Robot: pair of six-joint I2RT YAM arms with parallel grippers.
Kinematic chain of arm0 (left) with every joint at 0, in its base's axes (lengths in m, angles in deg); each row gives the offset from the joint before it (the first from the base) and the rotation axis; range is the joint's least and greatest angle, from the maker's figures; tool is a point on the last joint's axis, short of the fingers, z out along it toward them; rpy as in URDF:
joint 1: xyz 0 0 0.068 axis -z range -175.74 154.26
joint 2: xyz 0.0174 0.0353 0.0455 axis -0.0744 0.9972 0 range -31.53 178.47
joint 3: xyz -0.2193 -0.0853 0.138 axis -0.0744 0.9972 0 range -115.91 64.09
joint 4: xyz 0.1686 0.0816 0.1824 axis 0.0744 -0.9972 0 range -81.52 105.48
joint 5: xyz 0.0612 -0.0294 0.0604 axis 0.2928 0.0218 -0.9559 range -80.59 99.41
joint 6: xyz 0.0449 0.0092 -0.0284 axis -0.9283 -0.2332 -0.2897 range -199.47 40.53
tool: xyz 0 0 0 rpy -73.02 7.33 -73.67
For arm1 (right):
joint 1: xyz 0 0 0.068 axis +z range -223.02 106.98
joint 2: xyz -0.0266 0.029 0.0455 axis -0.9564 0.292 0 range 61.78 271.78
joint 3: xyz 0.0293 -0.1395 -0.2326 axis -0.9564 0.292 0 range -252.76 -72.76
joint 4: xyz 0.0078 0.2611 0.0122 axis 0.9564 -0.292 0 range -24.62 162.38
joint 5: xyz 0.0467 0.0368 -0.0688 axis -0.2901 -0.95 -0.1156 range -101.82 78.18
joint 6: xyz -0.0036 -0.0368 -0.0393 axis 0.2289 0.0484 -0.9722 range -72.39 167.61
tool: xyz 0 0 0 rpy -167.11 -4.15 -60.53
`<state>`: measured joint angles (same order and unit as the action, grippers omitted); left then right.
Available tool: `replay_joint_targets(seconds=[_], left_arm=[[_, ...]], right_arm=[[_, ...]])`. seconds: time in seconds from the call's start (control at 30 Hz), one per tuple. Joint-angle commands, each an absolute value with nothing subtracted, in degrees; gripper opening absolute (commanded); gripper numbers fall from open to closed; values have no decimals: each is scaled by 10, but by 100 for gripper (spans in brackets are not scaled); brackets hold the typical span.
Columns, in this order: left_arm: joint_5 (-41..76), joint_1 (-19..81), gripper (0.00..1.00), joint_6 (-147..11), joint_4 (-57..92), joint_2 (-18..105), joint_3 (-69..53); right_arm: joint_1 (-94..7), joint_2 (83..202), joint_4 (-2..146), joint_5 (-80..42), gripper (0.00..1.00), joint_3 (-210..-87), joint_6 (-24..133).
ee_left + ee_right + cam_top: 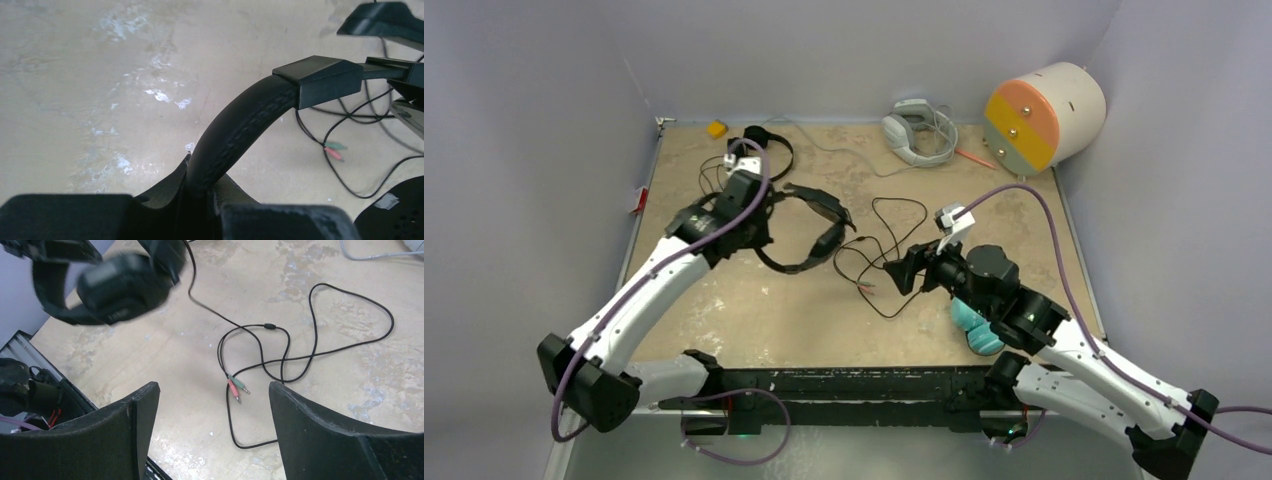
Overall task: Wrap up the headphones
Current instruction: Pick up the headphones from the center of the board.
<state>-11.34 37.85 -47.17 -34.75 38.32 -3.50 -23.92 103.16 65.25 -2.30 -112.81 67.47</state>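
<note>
Black headphones [240, 132] are clenched by the band in jaws of the left gripper [200, 196], clear only at that wrist. Overhead alone shows teal headphones [972, 326] at five o'clock; right gripper [212, 388] jaws released.

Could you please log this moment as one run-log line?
left gripper: shut on band of black headphones | right gripper: open near loose cord | cord: unwrapped

**Hidden, cropped, blurred**

The teal headphones [972, 325] lie mostly hidden under the right arm [1084, 350]. The black headphones [235, 135] disappear at the band's end between the left gripper [200, 207] fingers. A black ear cup [120, 287] is blurred in the right wrist view.
</note>
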Motion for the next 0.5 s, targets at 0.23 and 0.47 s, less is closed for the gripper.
replay_joint_targets(seconds=[0.23, 0.47], left_arm=[[72, 333, 0, -482, -418, 319, -193], [142, 333, 0, -465, -442, 296, -255]], right_arm=[[-237, 1100, 923, -134, 89, -1030, 587], [-238, 1172, 1093, -210, 99, -998, 569]])
